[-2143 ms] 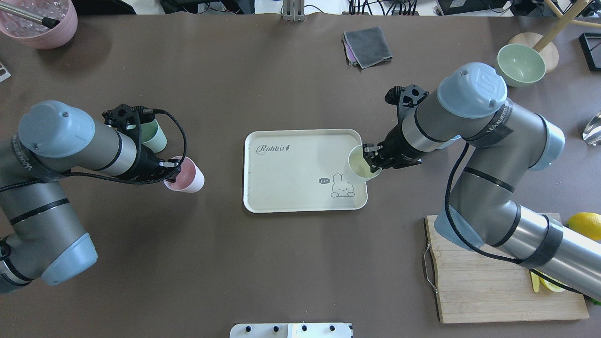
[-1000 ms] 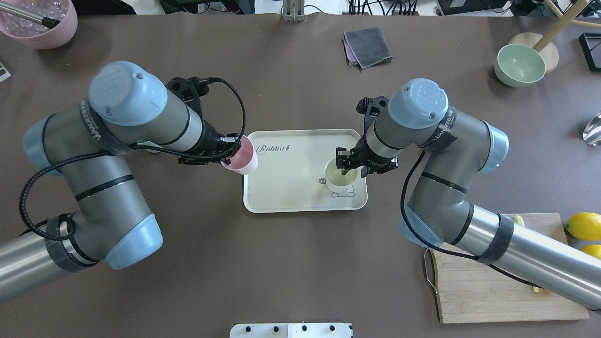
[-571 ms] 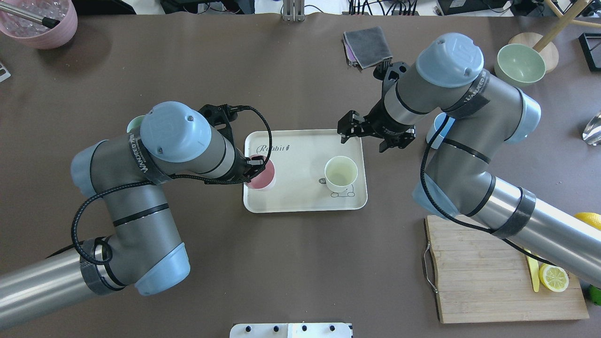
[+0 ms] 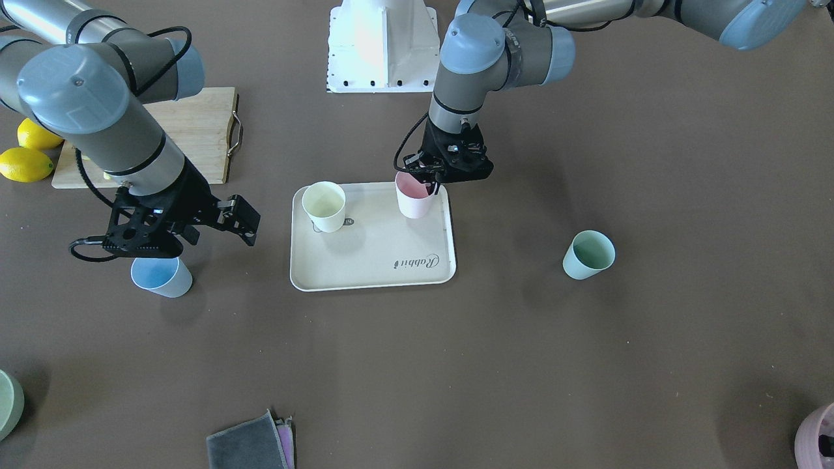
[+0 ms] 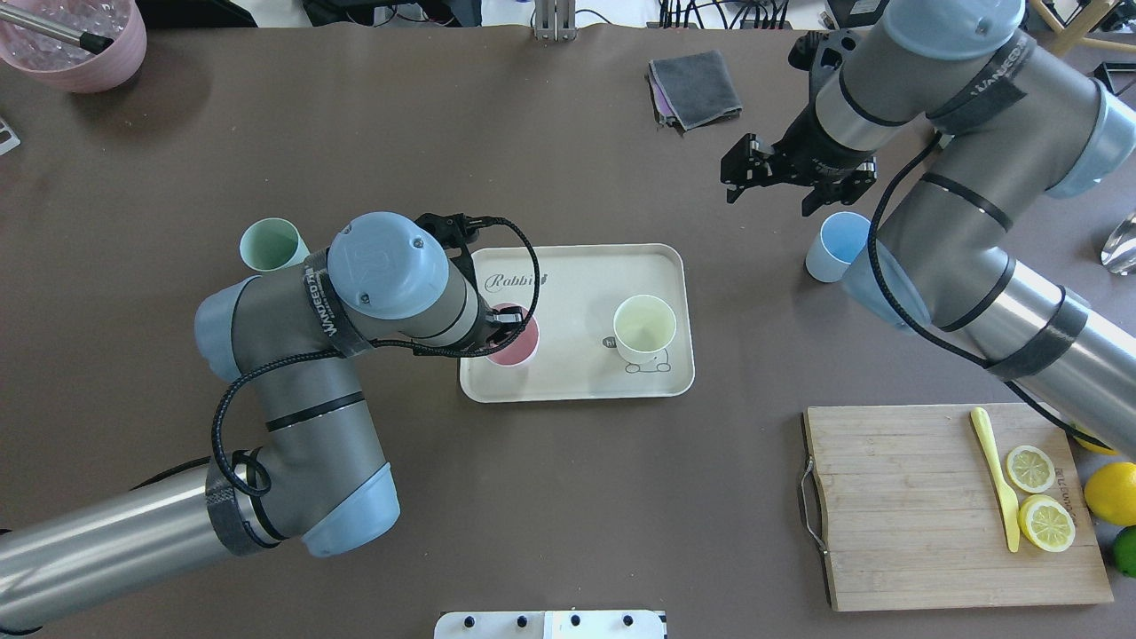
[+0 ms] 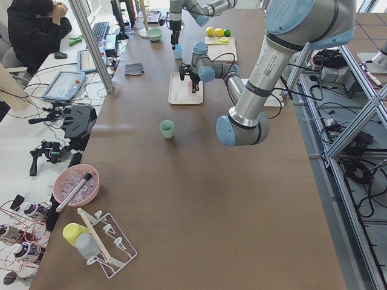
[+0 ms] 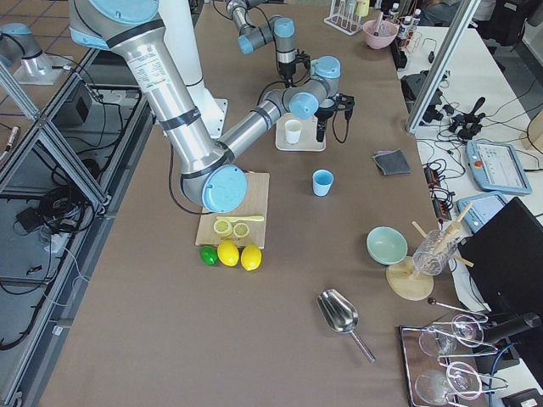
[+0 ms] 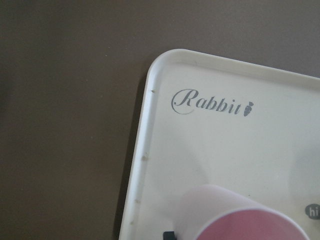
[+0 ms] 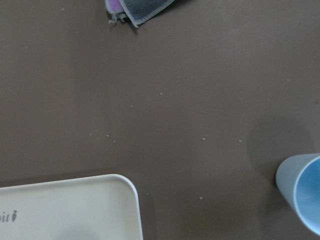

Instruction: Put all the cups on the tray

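Fingers [image 4: 431, 182] of left gripper [image 4: 427, 185] clamped on rim of pink cup [image 4: 414, 202], as I read it. Cup upright on tray [image 4: 371, 260], at tray's left end on robot's side. Left arm folded, elbow out, wrist pointing down. Right arm stretched forward. Right gripper [image 5: 770, 182] has fingers spread wide, gripping nothing, above worktop [image 5: 532, 497] near blue cup [image 5: 834, 247]. Yellow cup [image 5: 645, 328] upright on tray. Green cup [image 5: 271, 244] on worktop, well apart from tray.

grey arms [image 5: 293, 364], pale-blue joint caps [image 5: 387, 264]
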